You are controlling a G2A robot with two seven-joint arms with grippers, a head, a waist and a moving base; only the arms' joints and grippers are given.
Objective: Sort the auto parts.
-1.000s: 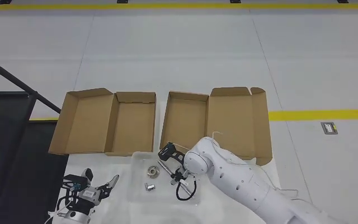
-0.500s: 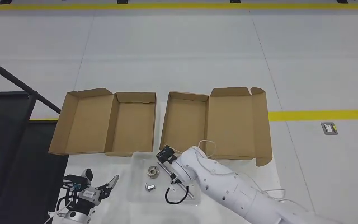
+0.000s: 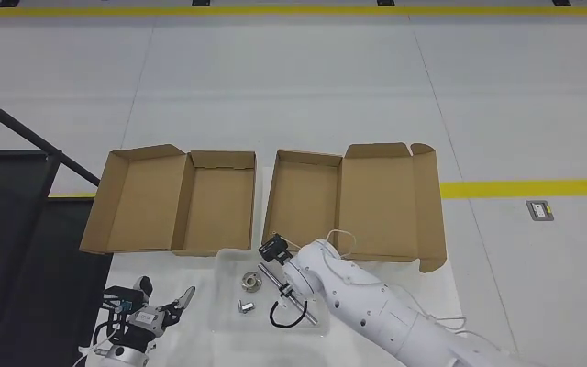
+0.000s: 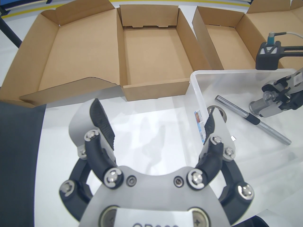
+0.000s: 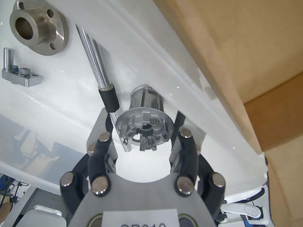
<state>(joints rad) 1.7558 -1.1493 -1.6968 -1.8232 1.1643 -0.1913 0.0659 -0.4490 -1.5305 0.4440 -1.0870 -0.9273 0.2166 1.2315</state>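
A clear plastic tray holds the auto parts. My right gripper is inside it, closing on a silver ribbed cylinder part by its flange. In the left wrist view that cylinder part still rests on the tray floor. A long steel rod with a black sleeve lies beside it. Farther off lie a flanged bushing and a small bracket with a pin. My left gripper stands open over the white table beside the tray, holding nothing.
Two open cardboard boxes stand behind the tray: the left box and the right box, each with its lid folded out flat. A black surface borders the table at the left.
The right arm's wrist has shifted left over the tray and then nearly stopped. The left arm has not moved.
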